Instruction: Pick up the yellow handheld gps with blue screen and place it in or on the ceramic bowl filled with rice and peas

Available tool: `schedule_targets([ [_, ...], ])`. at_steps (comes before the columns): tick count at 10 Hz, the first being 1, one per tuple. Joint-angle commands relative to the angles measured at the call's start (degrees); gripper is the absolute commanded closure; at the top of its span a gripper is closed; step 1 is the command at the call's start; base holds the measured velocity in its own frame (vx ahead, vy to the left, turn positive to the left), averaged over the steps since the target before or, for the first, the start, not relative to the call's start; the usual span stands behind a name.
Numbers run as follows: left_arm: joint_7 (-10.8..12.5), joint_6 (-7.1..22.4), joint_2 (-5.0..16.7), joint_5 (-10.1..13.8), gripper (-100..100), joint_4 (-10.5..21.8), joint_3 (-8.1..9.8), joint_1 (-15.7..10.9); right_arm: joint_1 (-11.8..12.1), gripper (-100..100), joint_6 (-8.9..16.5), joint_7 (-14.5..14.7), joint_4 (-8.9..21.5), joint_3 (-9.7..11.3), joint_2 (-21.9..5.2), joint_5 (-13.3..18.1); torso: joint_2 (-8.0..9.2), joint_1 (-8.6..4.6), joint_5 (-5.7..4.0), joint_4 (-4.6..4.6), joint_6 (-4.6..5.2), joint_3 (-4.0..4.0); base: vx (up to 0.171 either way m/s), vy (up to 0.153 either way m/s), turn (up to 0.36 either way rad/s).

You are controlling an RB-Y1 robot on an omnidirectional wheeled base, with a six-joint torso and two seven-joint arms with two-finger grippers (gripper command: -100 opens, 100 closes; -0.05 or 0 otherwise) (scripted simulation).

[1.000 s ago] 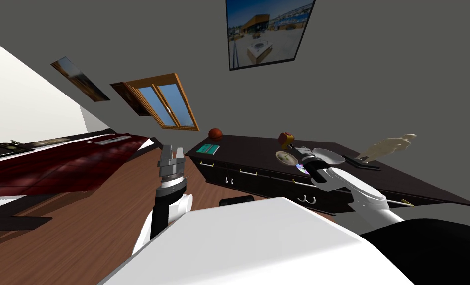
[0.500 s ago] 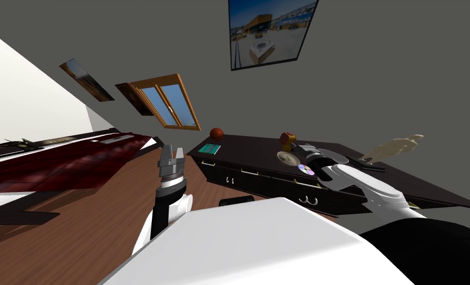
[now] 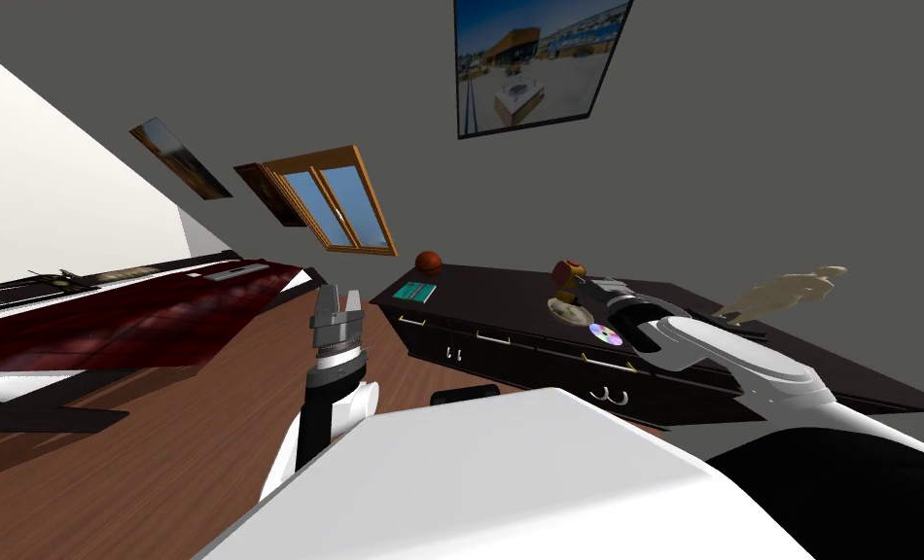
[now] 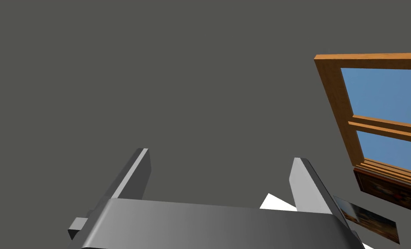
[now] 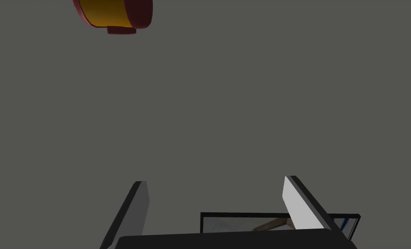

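A small red and yellow device (image 3: 567, 272) stands on the dark sideboard (image 3: 489, 288); it also sits ahead of my right fingers, off to one side (image 5: 113, 13). No blue screen is visible on it. Just in front of it lies a pale shallow bowl (image 3: 564, 309) with a speckled filling. My right gripper (image 3: 588, 288) (image 5: 214, 181) hovers over the sideboard right beside the device and bowl, open and holding nothing. My left gripper (image 3: 338, 292) (image 4: 221, 155) is raised over the floor to the left, open and empty.
On the sideboard are also a brown ball (image 3: 428, 261), a teal book (image 3: 414, 292), a shiny disc (image 3: 604, 335) and a beige hand-shaped figure (image 3: 786, 290). A dark red bed (image 3: 139, 321) lies at the left across the wooden floor (image 3: 188, 437).
My right arm has reached further left over the sideboard, up to the red and yellow device, and now covers a white bowl seen earlier. The left arm has not moved.
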Motion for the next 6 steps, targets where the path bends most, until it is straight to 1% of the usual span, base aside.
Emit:
schedule_targets([
  [1,0.0,0.0,0.0,0.0,0,0.0,0.0,0.0,0.0,0,0.0,0.0,0.0,0.0,0.0,0.0,0.0,0.0,0.0,0.0,0.0,0.0,0.0,0.0,0.0],
  [6,0.0,0.0,0.0,0.0,0,0.0,0.0,0.0,0.0,0,0.0,0.0,0.0,0.0,0.0,0.0,-0.01,-0.04,-0.01,0.0,0.0,0.0,0.0,0.0,0.0],
])
